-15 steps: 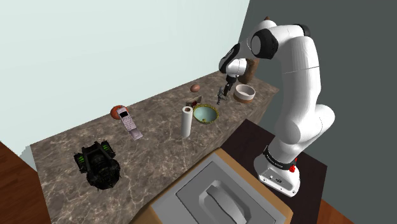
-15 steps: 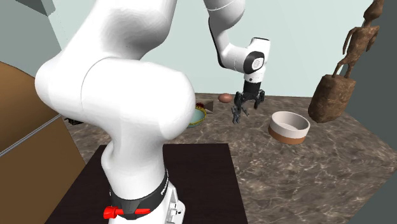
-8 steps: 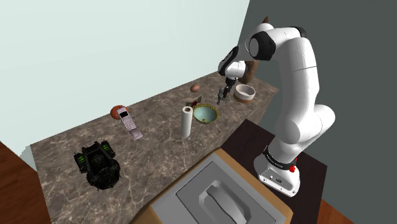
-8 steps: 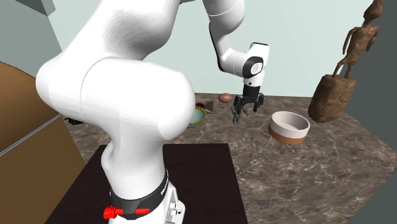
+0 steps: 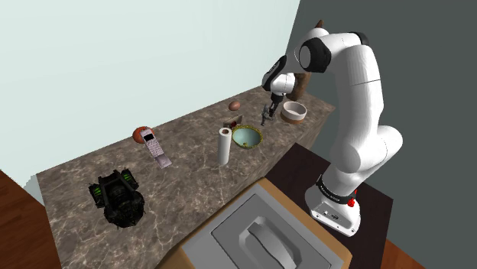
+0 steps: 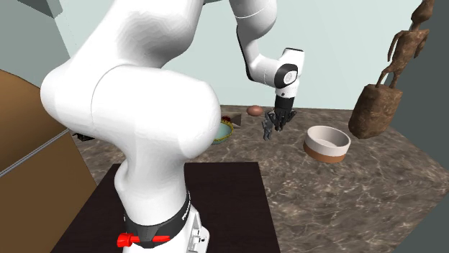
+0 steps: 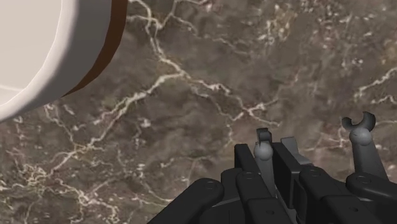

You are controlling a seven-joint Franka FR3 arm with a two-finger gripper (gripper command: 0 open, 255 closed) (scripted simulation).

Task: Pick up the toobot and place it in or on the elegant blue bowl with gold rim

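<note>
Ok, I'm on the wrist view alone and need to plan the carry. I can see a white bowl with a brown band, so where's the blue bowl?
Observer: In the shoulder view the blue bowl sits on the counter, down and left of the toy robot. The white bowl is on the robot's other side.
Operator: Anything standing near it?
Observer: An upright paper towel roll, just to the blue bowl's left in that view.

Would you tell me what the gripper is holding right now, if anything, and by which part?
The gripper is shut on the small grey toy robot, clasping one of its arms. The toy's two clawed arms stick out past the fingertips.
</note>
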